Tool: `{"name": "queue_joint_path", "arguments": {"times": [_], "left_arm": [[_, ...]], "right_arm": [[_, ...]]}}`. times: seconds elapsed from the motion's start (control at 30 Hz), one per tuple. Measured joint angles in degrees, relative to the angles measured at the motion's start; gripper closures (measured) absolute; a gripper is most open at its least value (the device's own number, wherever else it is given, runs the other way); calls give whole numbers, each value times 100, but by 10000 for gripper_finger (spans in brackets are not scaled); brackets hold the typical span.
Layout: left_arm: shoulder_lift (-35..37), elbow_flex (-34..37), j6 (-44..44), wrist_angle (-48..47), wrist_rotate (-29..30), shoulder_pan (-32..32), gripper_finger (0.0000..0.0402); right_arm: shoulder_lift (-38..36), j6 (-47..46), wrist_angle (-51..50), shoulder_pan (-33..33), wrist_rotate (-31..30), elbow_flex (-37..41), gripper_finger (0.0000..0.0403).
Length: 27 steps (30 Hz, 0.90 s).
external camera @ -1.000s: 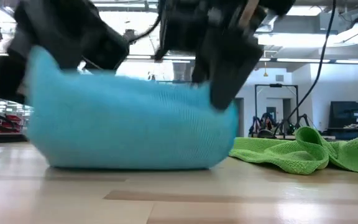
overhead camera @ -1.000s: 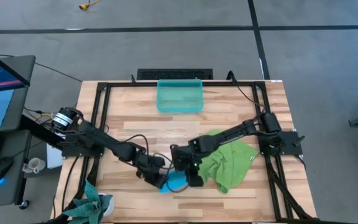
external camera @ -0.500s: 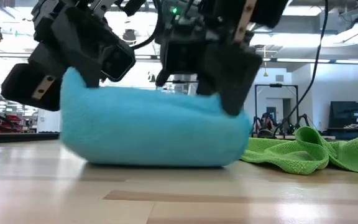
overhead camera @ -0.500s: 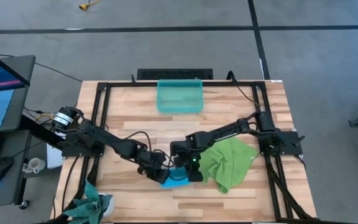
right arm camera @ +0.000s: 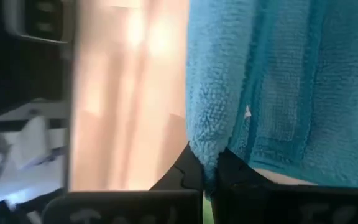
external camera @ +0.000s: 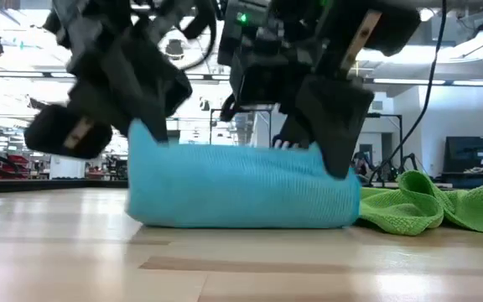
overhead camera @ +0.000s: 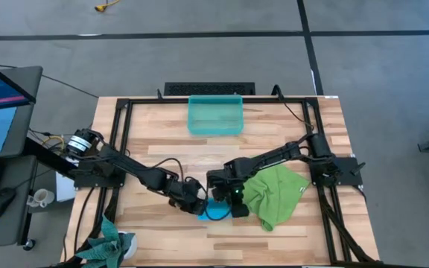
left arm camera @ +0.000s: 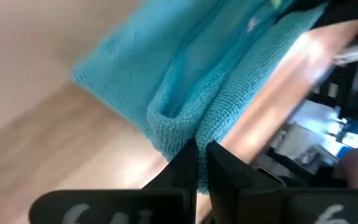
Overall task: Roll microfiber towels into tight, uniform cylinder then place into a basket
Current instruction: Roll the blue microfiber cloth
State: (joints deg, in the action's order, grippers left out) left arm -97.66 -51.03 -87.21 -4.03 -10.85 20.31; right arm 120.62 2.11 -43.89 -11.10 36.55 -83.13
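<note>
The wooden table fills the middle of the high view, and the work is gathered at its lower centre, presumably so that both arms can reach one spot. The lime green towel is spread loose at lower right of centre, crumpled and unrolled, apparently set aside until its turn. The basket stands at upper centre near the table's far edge, well apart from the towels, with nothing visible inside it, so that the rolling area is judged to be kept free. The blue towel lies on the wood as a thick, low roll, seen across the middle of the low view (in the high view it is mostly covered by the grippers). It is pinched at one end by the left gripper, whose fingers are closed tight on a fold of the cloth, and at the other end by the right gripper, likewise clamped narrow on the towel's edge; the two end grips are judged to keep the roll taut and even. At lower left of the high view a dark teal cloth bundle rests at the table edge, untouched. No brand or legible writing can be made out anywhere.
</note>
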Motion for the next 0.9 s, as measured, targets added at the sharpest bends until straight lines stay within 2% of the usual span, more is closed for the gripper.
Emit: {"name": "queue_joint_path", "arguments": {"times": [0.27, 0.4, 0.53, 0.63, 0.9], "left_arm": [[-372, -9, 624, -31, -530, -562, 391], [-377, -6, 759, -162, -598, -703, 391], [-377, 0, 766, -223, -594, -744, 391], [-377, 52, 766, -610, -709, -731, 391], [-370, 13, 875, -813, -629, -728, 391]], "right_arm": [[28, 361, -195, -38, -212, 4, 384], [26, 573, -209, 13, -432, 2, 382], [26, 732, -260, 97, -385, 8, 353], [37, 741, -605, 103, -324, 64, 332], [33, 751, -473, 127, -359, 39, 284]]}}
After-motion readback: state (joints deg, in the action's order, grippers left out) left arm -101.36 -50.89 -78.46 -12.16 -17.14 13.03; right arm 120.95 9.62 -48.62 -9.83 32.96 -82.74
